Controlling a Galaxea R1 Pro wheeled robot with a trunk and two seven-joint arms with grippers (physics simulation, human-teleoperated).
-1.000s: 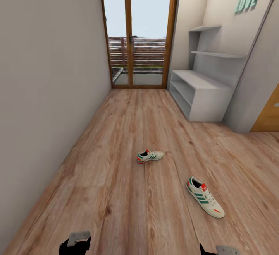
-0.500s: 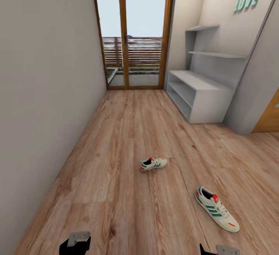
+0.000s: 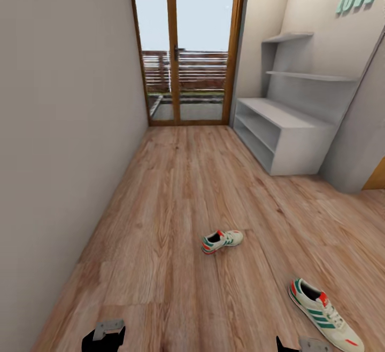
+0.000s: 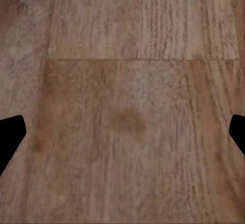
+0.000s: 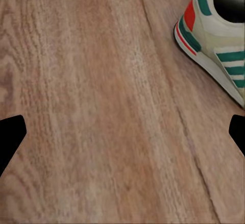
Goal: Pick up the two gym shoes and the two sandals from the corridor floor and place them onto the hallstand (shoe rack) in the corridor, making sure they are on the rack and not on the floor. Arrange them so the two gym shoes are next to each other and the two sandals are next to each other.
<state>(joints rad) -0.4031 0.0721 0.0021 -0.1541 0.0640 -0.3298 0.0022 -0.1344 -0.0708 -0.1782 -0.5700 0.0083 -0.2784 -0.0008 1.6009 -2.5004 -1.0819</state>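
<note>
Open corridor floor [image 3: 176, 181] ahead; two gym shoes [image 3: 222, 240] lie in the way.

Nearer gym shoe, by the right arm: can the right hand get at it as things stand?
Probably yes. The nearer gym shoe lies alone on the corridor floor, with nothing over it. The right hand is open above bare planks beside its heel, though it must shift sideways and lower.

Matt wood-grain plank corridor floor [image 3: 176, 192], smooth matt pale-grey hallstand [image 3: 291, 138], varnished wooden door frame [image 3: 172, 47]
</note>
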